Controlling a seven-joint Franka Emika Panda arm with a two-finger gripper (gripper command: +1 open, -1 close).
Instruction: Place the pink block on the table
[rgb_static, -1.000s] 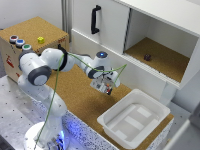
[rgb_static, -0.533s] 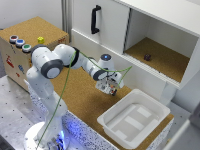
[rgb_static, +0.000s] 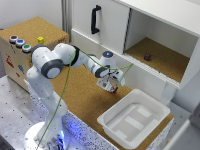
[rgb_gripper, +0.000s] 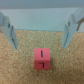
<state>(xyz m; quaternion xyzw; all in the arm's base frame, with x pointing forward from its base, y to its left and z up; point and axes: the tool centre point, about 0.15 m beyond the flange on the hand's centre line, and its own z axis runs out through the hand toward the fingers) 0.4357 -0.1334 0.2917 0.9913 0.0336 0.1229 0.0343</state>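
The pink block (rgb_gripper: 42, 58) is a small reddish-pink cube with a dark line on its face, resting on the cork table (rgb_gripper: 15, 67). In the wrist view my gripper (rgb_gripper: 40, 46) is open. Its two pale fingers (rgb_gripper: 8, 30) stand wide apart on either side of the block, neither touching it. In the exterior view the gripper (rgb_static: 111, 86) hangs low over the table (rgb_static: 80, 102), near the cabinet's front, with a speck of the pink block (rgb_static: 114, 90) at its tip.
A white tray (rgb_static: 150, 107) sits on the table just to the exterior view's right of the gripper. The white cabinet (rgb_static: 115, 30) behind has an open compartment holding a dark maroon object (rgb_static: 147, 57). A cork-topped box (rgb_static: 30, 35) with coloured buttons carries a yellow block (rgb_static: 40, 39).
The arm has swung toward the exterior view's right and the gripper has dropped lower, closer to the tabletop near the tray.
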